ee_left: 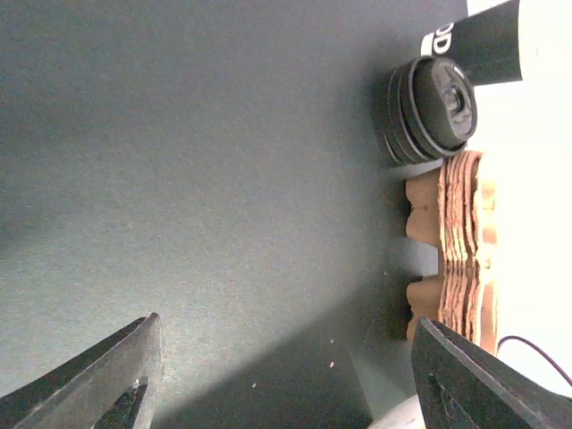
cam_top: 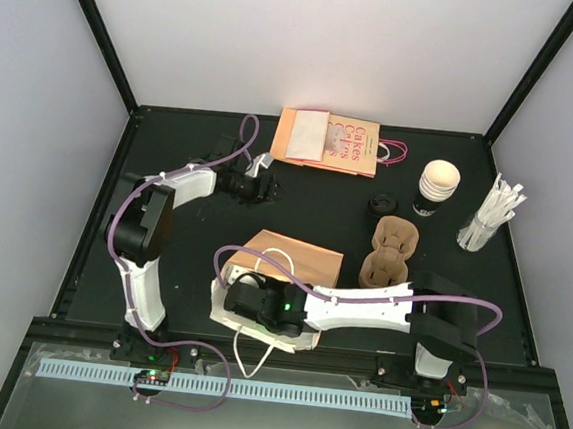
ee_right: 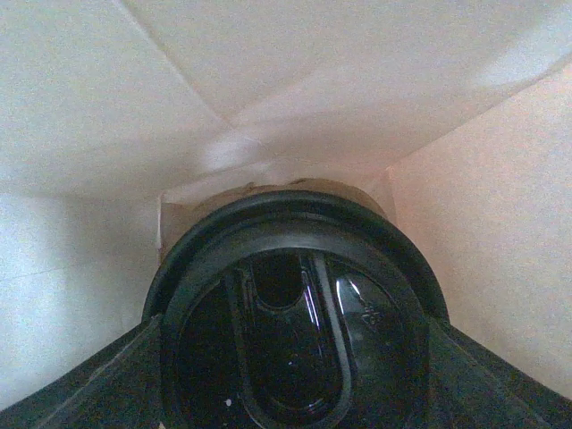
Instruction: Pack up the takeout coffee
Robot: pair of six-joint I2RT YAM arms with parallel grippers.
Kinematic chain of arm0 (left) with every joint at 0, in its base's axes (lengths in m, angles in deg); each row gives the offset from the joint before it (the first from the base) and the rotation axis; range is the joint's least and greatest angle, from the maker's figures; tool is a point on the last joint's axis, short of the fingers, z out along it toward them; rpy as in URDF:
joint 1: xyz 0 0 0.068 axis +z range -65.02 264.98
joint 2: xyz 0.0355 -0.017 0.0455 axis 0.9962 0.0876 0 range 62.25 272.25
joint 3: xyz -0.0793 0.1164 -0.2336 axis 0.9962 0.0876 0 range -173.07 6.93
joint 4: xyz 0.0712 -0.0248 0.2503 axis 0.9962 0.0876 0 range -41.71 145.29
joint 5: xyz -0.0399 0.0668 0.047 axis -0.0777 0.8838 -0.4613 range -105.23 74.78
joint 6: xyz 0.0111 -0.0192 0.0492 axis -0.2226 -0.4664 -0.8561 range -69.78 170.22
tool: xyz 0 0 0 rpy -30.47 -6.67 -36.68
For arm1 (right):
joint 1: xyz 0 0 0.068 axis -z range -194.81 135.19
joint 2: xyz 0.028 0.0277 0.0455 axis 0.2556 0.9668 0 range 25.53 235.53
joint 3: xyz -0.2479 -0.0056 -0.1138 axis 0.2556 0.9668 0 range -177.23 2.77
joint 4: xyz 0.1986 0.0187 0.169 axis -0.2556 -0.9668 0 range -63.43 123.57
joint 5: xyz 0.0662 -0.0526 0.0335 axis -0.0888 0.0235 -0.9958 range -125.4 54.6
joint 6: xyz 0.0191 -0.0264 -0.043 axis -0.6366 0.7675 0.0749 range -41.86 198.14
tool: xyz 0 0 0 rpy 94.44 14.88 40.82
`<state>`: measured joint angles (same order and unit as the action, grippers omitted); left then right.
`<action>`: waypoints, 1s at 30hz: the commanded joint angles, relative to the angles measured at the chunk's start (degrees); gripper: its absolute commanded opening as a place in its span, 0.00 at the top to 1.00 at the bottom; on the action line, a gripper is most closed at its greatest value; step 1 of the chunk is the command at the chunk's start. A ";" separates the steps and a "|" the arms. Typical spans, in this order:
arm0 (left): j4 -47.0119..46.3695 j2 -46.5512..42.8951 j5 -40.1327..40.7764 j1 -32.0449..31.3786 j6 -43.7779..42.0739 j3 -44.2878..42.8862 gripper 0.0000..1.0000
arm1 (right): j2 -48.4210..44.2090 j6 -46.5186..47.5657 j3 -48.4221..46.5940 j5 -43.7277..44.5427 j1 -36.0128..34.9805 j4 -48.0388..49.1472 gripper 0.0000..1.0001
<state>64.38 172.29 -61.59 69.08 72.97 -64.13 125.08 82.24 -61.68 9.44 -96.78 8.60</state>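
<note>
Where the bag (cam_top: 298, 256) opens, takeout coffee (ee_right: 295, 340) sits inside.

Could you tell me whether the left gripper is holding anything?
No, the left gripper stands open over the dark table with nothing between its fingers.

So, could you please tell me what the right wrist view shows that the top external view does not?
Only the right wrist view shows the takeout coffee, its black lid facing the camera, clamped between the right jaws. Only the top external view shows the left arm, an unlidded cup, spare lids, pulp carriers, wrapped straws and flat printed bags. Both share the paper bag: its pale inside from the wrist, its outside from above.
</note>
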 commanded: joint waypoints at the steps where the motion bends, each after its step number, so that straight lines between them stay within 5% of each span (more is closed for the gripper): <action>1: 2.12 2.85 -2.97 -2.26 -2.06 -2.14 0.23 | -1.09 -0.25 1.60 -4.96 0.28 -2.80 0.62; 30: -0.69 6.07 -8.04 -6.68 -3.21 3.01 0.38 | -2.69 -0.23 1.52 -8.89 1.76 -4.64 0.63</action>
<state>64.73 179.51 -67.69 62.78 71.17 -62.28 122.85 82.76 -61.35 5.04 -95.36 7.29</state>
